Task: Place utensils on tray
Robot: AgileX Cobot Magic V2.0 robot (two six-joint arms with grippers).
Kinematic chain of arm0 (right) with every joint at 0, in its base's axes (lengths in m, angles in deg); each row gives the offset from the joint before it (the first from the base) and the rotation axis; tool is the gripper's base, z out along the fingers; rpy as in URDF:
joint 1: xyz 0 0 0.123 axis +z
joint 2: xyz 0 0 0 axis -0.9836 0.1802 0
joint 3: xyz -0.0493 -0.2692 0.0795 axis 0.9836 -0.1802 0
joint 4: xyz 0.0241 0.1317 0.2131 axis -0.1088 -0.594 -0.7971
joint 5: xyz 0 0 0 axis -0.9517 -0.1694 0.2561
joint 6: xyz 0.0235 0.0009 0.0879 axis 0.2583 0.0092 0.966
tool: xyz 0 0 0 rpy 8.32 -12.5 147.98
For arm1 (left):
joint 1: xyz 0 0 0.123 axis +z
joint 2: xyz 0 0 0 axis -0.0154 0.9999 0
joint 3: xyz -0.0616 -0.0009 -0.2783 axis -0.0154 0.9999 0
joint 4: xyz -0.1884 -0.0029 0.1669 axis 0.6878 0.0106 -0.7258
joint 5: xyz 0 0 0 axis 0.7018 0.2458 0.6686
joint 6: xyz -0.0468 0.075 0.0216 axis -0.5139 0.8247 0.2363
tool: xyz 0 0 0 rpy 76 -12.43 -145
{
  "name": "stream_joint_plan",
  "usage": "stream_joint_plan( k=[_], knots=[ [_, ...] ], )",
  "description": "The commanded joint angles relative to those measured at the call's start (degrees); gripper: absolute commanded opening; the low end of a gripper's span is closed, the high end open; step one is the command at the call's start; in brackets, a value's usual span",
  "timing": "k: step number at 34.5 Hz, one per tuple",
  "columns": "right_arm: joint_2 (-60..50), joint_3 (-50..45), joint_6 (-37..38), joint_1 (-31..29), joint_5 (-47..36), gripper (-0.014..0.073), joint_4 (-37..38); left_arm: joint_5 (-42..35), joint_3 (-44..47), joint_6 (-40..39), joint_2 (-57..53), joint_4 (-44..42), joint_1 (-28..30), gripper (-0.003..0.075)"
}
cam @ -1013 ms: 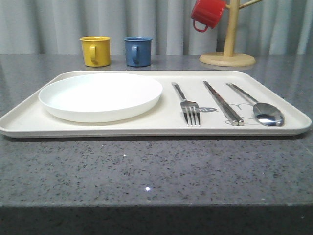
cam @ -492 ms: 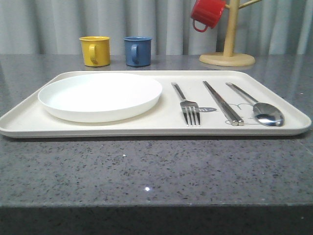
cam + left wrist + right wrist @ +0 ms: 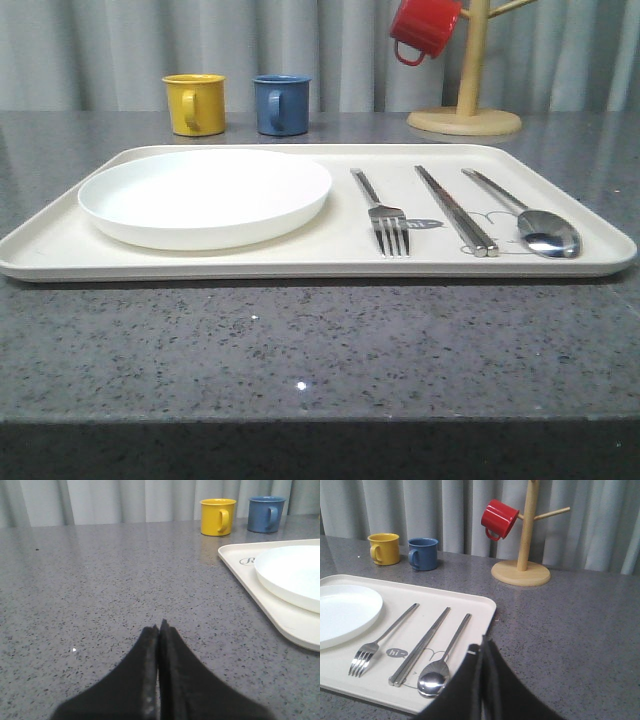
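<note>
Both claws are pressed closed with nothing between their fingers: the left gripper (image 3: 160, 630) hangs over bare grey countertop (image 3: 320, 350) beside the tray (image 3: 560, 270), and the right gripper (image 3: 484, 645) sits just off the tray's near corner, close to the spoon (image 3: 442, 665). On the tray, the fork (image 3: 385, 215), chopsticks (image 3: 455, 210) and spoon lie side by side, apart from each other, next to the white plate (image 3: 205, 195). By this layout, the placing looks finished; nothing seems left to move.
</note>
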Motion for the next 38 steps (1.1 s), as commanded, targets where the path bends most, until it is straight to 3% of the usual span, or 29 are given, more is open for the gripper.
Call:
stream_joint_plan(
  k=[1,10,25,38],
  knots=[
    [0.5,1.5,-0.4,-0.1,-4.5,-0.0049,0.8,-5.2,0.1,-0.5,-1.3,0.5,0.2,-0.0018],
    [-0.1,-2.2,-0.4,-3.0,-6.8,-0.0049,2.9,-5.2,0.1,-0.5,-1.3,0.5,0.2,-0.0018],
    [-11.3,-17.5,-0.4,-15.0,-7.1,-0.0049,-3.3,-5.2,0.1,-0.5,-1.3,0.5,0.2,-0.0018],
    [-11.3,-17.9,-0.4,-16.3,-4.9,-0.0049,-3.3,-5.2,0.1,-0.5,-1.2,0.5,0.2,-0.0018]
  ],
)
